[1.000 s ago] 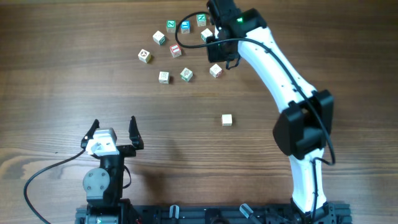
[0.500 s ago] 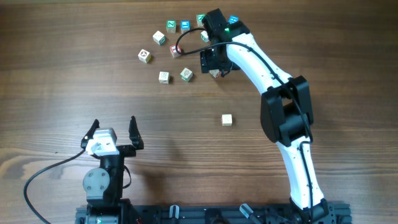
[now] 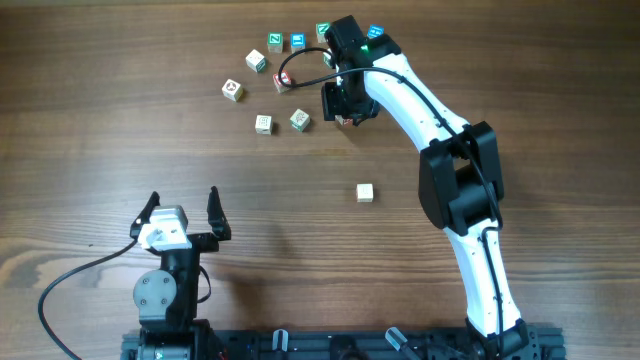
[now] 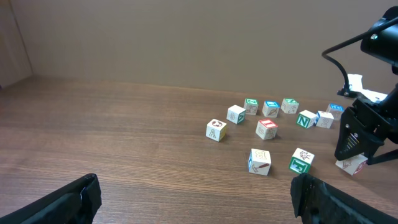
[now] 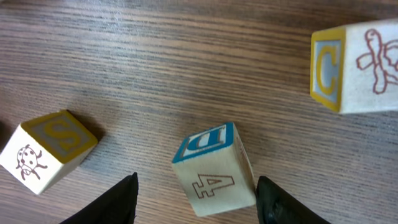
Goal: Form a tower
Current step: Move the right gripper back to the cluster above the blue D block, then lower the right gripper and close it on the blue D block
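Note:
No tower is in view. A lone pale cube (image 3: 365, 192) stands at mid-table. At the back, my right gripper (image 3: 345, 108) is down among the loose cubes. In the right wrist view the right gripper (image 5: 198, 186) is open around a cube with a blue D on top and a 4 on its side (image 5: 214, 168). That cube sits slightly turned, close against the right finger (image 5: 280, 202), with a gap to the left finger (image 5: 115, 202). My left gripper (image 3: 180, 215) rests open near the front, and the left wrist view shows nothing between the fingers of the left gripper (image 4: 199, 205).
Several loose letter cubes lie scattered at the back, among them a red-faced one (image 3: 282, 82), a green one (image 3: 300, 120) and a pale one (image 3: 263, 124). A yellow S cube (image 5: 46, 149) and a yellow C cube (image 5: 360, 65) flank the right gripper. A black cable (image 3: 285, 65) loops over the cluster.
The right arm came almost straight down over the cube near the cluster's front edge, and its jaws opened. The left arm has not moved.

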Motion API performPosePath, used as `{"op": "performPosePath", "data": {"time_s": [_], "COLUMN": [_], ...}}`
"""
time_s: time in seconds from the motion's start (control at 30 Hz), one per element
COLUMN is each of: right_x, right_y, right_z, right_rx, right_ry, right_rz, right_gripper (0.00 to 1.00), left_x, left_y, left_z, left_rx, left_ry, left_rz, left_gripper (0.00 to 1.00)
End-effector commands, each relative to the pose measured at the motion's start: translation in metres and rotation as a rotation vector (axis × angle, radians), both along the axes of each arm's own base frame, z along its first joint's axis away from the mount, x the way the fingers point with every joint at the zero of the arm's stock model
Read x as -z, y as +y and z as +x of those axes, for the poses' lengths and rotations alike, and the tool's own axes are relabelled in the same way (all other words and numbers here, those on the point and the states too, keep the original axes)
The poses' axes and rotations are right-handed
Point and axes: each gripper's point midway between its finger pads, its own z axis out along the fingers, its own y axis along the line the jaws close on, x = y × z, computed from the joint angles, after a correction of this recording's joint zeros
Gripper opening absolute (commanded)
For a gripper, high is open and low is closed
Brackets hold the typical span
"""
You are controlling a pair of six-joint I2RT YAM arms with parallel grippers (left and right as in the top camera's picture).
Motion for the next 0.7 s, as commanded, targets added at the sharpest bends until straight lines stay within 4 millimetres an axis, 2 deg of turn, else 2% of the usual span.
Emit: {"op": "performPosePath", "data": {"time_s": [0.0,0.17,0.3,0.4,0.53,0.57,0.67], "right_x": [0.012,0.010,0.012,0.010,0.009,0.010,0.011], "right_y": [-0.001,0.011,-0.010,-0.010,-0.009,-0.009,-0.013], "right_z": [-0.004,-0.010,0.008,0.021,0.023,0.021,0.015], "right_rx": [0.004,-0.010,0.018,0.027,0.028,0.027,0.025], "right_ry": [0.036,0.066,-0.025,-0.081,-0.089,-0.083,-0.058], "right_rz": [0.001,0.068,-0.058,-0.066,-0.061,-0.064,-0.078], "right_gripper": [0.61,0.61,0.61,0.61,0.38,0.35,0.34], "left_x": [0.000,0.000,0.000,0.000,0.000,0.000,0.000], "left_y": [0.004,0.004,0.004,0.004,0.004,0.004,0.004], "left_z": [0.000,0.000,0.000,0.000,0.000,0.000,0.000], "left_rx": [-0.017,-0.017,-0.017,-0.017,-0.017,-0.017,-0.017], "left_ry": [0.000,0.000,0.000,0.000,0.000,0.000,0.000], "left_rz": [0.020,0.020,0.020,0.020,0.020,0.020,0.020], "left_gripper": [1.00,1.00,1.00,1.00,1.00,1.00,1.00]}}
